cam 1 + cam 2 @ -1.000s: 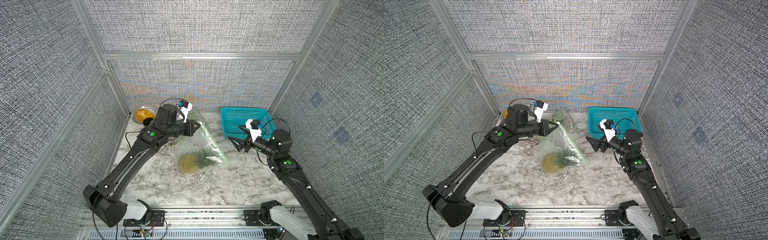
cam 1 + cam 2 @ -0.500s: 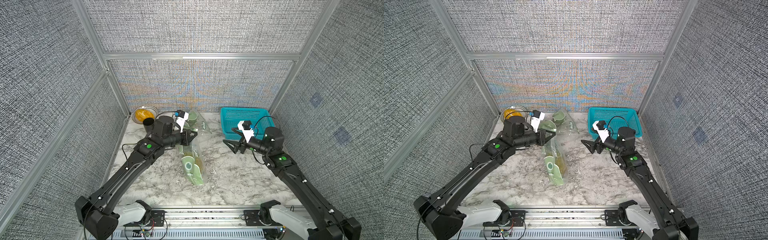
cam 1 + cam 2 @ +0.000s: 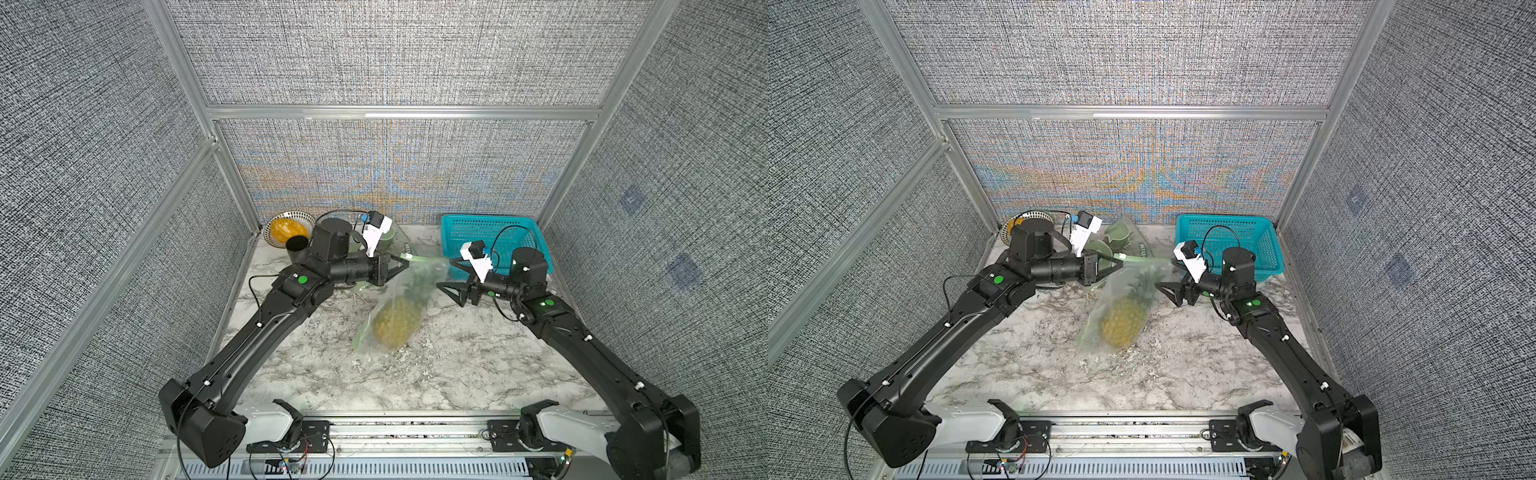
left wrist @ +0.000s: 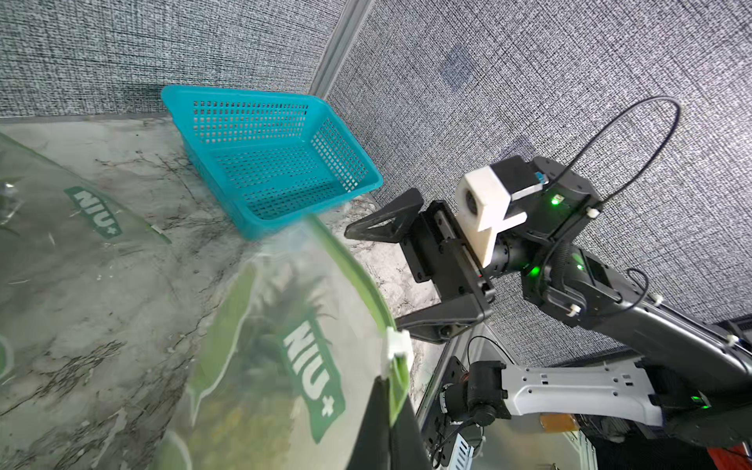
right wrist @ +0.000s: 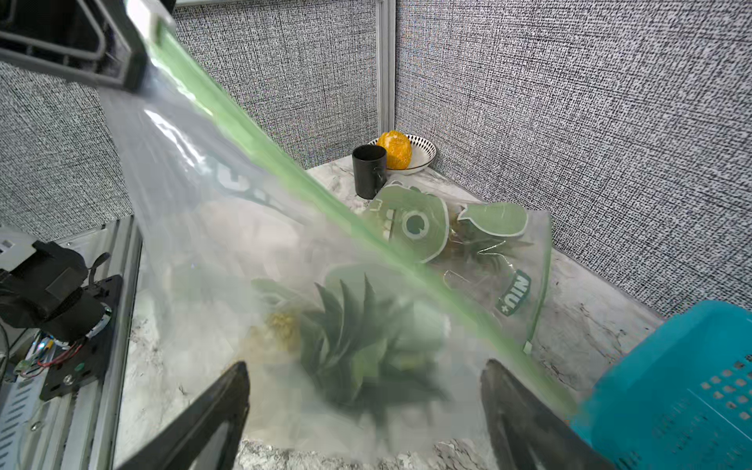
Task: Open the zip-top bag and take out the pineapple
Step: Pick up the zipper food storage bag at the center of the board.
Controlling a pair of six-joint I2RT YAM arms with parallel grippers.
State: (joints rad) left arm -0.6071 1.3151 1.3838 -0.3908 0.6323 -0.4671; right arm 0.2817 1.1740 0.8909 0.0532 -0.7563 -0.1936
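Table (image 3: 457,365): marble, with a teal basket (image 3: 490,217) at its far right corner. Bag (image 3: 363,338): I see it hanging at mid-table from its green zip strip (image 5: 285,171), low end reaching the marble. Pineapple (image 3: 395,324): inside the bag, body low, crown up toward the strip. Left gripper (image 3: 405,259): pinched tight on the strip's end, above and left of the fruit. Right gripper (image 3: 444,273): fingers (image 5: 211,411) spread wide, just right of the bag at crown height; whether they touch the film I cannot tell.
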